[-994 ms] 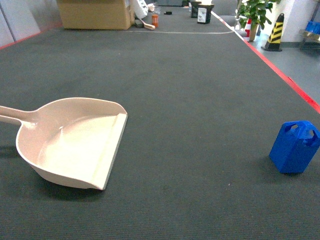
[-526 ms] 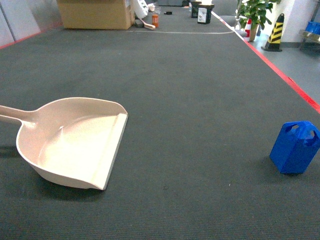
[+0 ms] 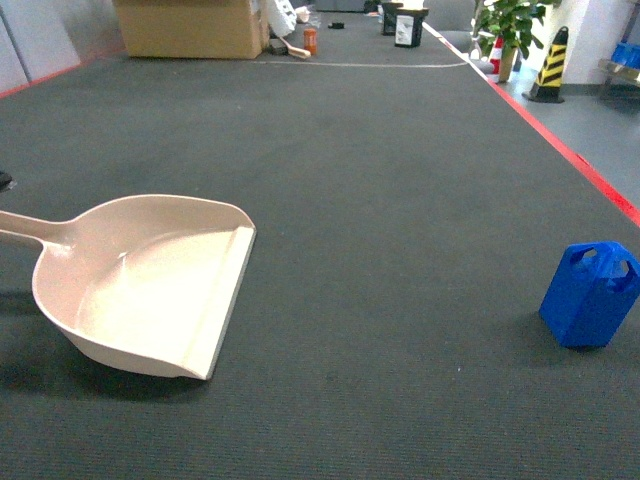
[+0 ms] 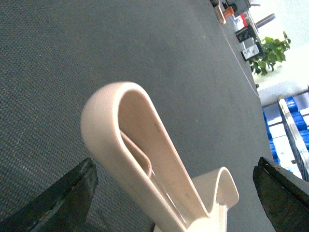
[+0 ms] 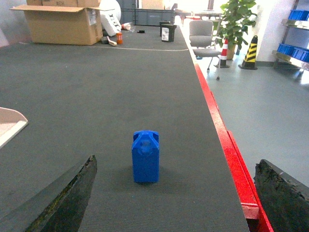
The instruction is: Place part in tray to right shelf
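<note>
Dark grey carpet (image 3: 380, 180) covers the whole work floor, edged on the right by a red border strip (image 5: 227, 145), with a cardboard box (image 3: 185, 25), a potted plant (image 3: 512, 25) and a striped cone (image 3: 549, 62) far at the back.

Both arms look to be at the approach stage — nothing has been picked up yet. The tray (image 3: 150, 290), a cream dustpan-shaped scoop, lies flat on the carpet at the left, its front lip facing right and its handle (image 4: 140, 150) running off the left edge. The left gripper (image 4: 174, 203) has its dark fingers spread wide on either side of that handle, not touching it; the handle's looped end sits between and just ahead of them.

The part (image 3: 590, 295), a small bright-blue block, stands upright near the right edge, well apart from the tray. In the right wrist view the right gripper (image 5: 174, 198) is likewise spread, holding nothing, with the part (image 5: 145, 155) ahead of it and slightly left of centre, still clear of both fingers.

Next, by my reckoning, the right arm must advance and nudge left to straddle the block — then close, lift and carry it to the scoop, while the left closes on the handle. Blue crates (image 4: 285, 125) on a shelf show only in the distance.
</note>
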Motion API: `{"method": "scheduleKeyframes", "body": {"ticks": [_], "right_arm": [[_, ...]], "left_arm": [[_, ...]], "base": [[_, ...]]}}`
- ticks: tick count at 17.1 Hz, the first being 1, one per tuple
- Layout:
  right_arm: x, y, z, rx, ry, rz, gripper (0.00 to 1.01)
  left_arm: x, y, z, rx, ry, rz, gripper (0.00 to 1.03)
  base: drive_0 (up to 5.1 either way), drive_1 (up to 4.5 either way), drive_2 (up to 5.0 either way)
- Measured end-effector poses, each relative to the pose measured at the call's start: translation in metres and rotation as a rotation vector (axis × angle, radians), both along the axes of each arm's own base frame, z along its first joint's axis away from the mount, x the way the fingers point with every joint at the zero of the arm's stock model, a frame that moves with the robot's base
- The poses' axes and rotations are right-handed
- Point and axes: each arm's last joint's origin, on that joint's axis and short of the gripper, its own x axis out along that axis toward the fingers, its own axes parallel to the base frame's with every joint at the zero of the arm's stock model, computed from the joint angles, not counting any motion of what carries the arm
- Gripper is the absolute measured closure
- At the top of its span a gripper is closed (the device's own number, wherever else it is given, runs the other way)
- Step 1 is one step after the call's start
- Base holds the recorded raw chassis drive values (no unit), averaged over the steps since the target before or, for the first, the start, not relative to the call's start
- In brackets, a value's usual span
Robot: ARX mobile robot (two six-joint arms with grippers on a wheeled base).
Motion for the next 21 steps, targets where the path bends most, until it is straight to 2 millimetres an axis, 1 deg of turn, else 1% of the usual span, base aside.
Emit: {"method": "scheduleKeyframes", "body": {"ticks": [5,6,8,9,10,12,13,14,16,18,21], "right_arm": [[0.000,0.000,0.000,0.000,0.000,0.000,0.03],[0.000,0.000,0.000,0.000,0.000,0.000,0.03],[0.000,0.000,0.000,0.000,0.000,0.000,0.03],[0.000,0.000,0.000,0.000,0.000,0.000,0.03],[0.000,0.000,0.000,0.000,0.000,0.000,0.03],[0.000,0.000,0.000,0.000,0.000,0.000,0.03],[0.000,0.000,0.000,0.000,0.000,0.000,0.03],[0.000,0.000,0.000,0.000,0.000,0.000,0.03],[0.000,0.000,0.000,0.000,0.000,0.000,0.03],[0.000,0.000,0.000,0.000,0.000,0.000,0.03],[0.000,0.000,0.000,0.000,0.000,0.000,0.03]], "left_arm": [[0.038,0.009,-0.012,-0.069,0.005,0.040,0.05],[0.044,0.007,-0.014,-0.085,0.004,0.031,0.10],[0.050,-0.001,-0.021,-0.116,0.010,-0.002,0.35],[0.051,-0.003,-0.023,-0.131,0.002,-0.015,0.46],[0.051,-0.005,-0.026,-0.142,-0.001,-0.018,0.59],[0.051,-0.005,-0.028,-0.204,-0.030,-0.035,0.80],[0.051,-0.006,-0.027,-0.247,-0.042,-0.029,0.85],[0.050,-0.006,-0.026,-0.277,-0.054,-0.024,0.87],[0.040,-0.008,-0.028,-0.310,-0.065,-0.016,0.87],[0.031,-0.010,-0.022,-0.314,-0.087,-0.023,0.87],[0.025,-0.012,-0.016,-0.309,-0.108,-0.029,0.88]], "base": [[0.0,0.00,0.0],[0.0,0.00,0.0],[0.0,0.00,0.0],[0.0,0.00,0.0],[0.0,0.00,0.0],[0.0,0.00,0.0],[0.0,0.00,0.0],[0.0,0.00,0.0],[0.0,0.00,0.0],[0.0,0.00,0.0],[0.0,0.00,0.0]]}}
